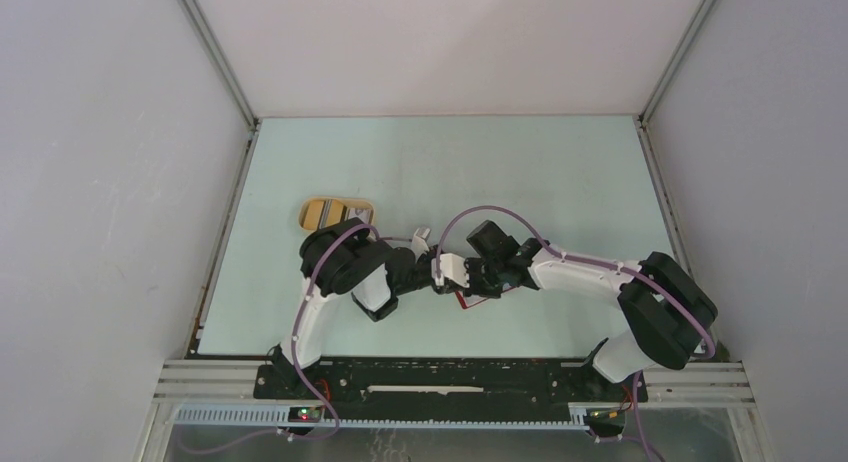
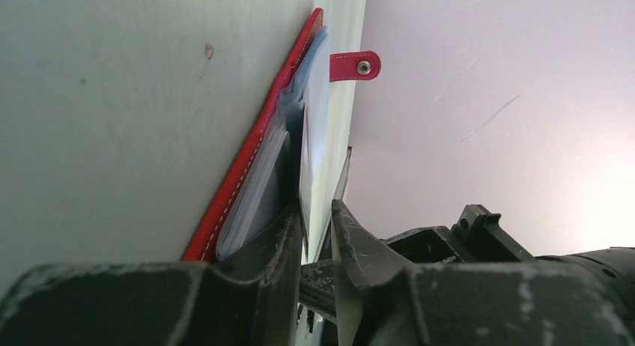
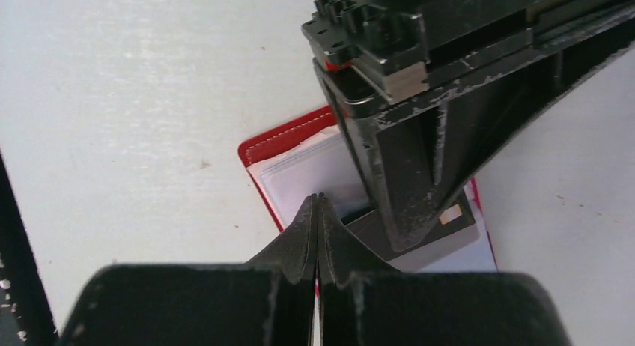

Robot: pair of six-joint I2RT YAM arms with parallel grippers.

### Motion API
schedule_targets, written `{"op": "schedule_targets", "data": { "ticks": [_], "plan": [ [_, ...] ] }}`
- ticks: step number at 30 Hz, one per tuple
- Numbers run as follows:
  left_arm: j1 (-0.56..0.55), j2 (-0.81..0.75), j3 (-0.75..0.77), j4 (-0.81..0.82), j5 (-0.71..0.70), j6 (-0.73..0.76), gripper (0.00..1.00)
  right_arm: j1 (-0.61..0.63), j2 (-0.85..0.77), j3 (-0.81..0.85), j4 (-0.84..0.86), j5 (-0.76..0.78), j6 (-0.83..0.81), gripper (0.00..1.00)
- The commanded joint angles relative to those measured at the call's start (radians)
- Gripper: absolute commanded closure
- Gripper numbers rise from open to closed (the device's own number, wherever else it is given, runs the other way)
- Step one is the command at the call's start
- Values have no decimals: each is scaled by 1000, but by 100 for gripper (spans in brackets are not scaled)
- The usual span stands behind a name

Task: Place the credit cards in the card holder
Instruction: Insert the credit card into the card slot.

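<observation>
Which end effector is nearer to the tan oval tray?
Left. The left end effector works at the red card holder, just right of the tan oval tray. The right end effector meets it from the right, slightly farther away.

Your two arms (image 1: 330,292) have white link shells with black joint housings, and a thin purple cable loops along each. At the bottom of the frame, black base plates sit on a silver rail. Each pincer (image 3: 317,234) has matte black fingers, scuffed grey at the edges.

Tan oval tray (image 1: 335,213) on pale green table (image 1: 560,182), left-centre.
</observation>
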Motion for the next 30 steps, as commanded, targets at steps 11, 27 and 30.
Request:
{"op": "schedule_targets", "data": {
  "ticks": [11,27,30],
  "plan": [
    [-1,56,18,-44,10,4,74,5,-3,9,56,100,4,100],
    [13,61,42,-93,19,30,69,-55,20,37,49,220,57,100],
    [19,68,42,-93,19,31,68,-73,23,41,50,228,70,100]
  ]
}}
